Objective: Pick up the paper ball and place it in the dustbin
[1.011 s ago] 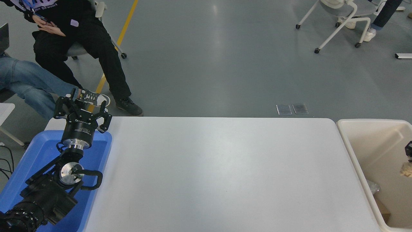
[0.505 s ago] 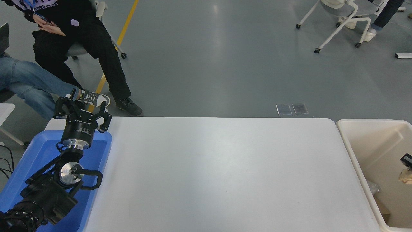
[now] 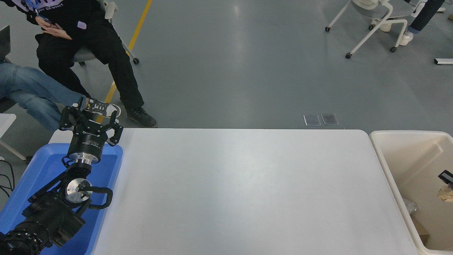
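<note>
The tan crumpled paper ball (image 3: 446,194) hangs at the picture's right edge, inside the outline of the cream-beige dustbin (image 3: 393,170), well above its floor. Just above the ball, only a black tip of my right gripper (image 3: 446,176) shows; the rest of the arm is cut off by the frame. The ball stays with that tip, so the gripper is shut on it. My left gripper (image 3: 90,118) is parked at the lower left, over the far end of a blue tray, with its fingers spread open and nothing in them.
A shallow blue tray (image 3: 109,170) lies under the left arm at the table's left end. The dustbin stands off the white table's (image 3: 240,191) right end and holds some clear plastic and cardboard (image 3: 416,216). Two people (image 3: 88,46) sit beyond the far left corner.
The right gripper's tip and the paper ball have come down a little over the dustbin since one second ago, then held still. The left arm has not moved.
</note>
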Robot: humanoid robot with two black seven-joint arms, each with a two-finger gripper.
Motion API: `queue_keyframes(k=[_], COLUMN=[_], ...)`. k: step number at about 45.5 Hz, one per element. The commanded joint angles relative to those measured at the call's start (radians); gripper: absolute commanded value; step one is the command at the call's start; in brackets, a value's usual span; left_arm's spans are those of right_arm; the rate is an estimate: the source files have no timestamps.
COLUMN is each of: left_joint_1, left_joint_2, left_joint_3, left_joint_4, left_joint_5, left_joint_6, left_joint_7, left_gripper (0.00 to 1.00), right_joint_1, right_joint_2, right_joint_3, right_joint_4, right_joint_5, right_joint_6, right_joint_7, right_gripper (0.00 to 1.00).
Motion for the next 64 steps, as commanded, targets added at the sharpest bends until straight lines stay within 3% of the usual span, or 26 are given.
queue_keyframes(k=[1, 19, 22, 31, 42, 49, 50, 58, 64], left_joint_1=[0.000, 0.000, 0.000, 0.000, 0.000, 0.000, 0.000, 0.000, 0.000], left_joint_2=[0.000, 0.000, 0.000, 0.000, 0.000, 0.000, 0.000, 0.000, 0.000], left_joint_3=[0.000, 0.000, 0.000, 0.000, 0.000, 0.000, 0.000, 0.000, 0.000], left_joint_4=[0.000, 0.000, 0.000, 0.000, 0.000, 0.000, 0.000, 0.000, 0.000], left_joint_5=[0.000, 0.000, 0.000, 0.000, 0.000, 0.000, 0.000, 0.000, 0.000], left_joint_6=[0.000, 0.000, 0.000, 0.000, 0.000, 0.000, 0.000, 0.000, 0.000], left_joint_7=[0.000, 0.000, 0.000, 0.000, 0.000, 0.000, 0.000, 0.000, 0.000], left_gripper=[0.99, 0.99, 0.99, 0.99, 0.99, 0.99, 0.99, 0.99, 0.99], right_joint_1=[-0.003, 0.046, 0.110, 0.346, 0.773, 1.138, 1.223, 1.402, 1.502], right_joint_2=[0.017, 0.010, -0.012, -0.231, -0.251, -0.214, -0.193, -0.086, 0.028], right_joint_3=[0.001, 0.004, 0.004, -0.039, -0.446, -0.618, -0.640, -0.658, -0.677], right_joint_4=[0.006, 0.092, 0.182, 0.608, 0.957, 1.169, 1.185, 1.184, 1.189], right_joint_5=[0.000, 0.000, 0.000, -0.017, -0.015, -0.011, -0.011, -0.018, -0.017], right_joint_6=[-0.114, -0.112, -0.109, -0.105, -0.025, 0.166, 0.294, 0.738, 0.759], right_joint_7=[0.001, 0.001, 0.001, -0.001, 0.001, -0.001, -0.001, -0.003, -0.003], right_gripper=[0.95, 1.00, 1.00, 1.00, 1.00, 1.00, 1.00, 1.00, 1.00])
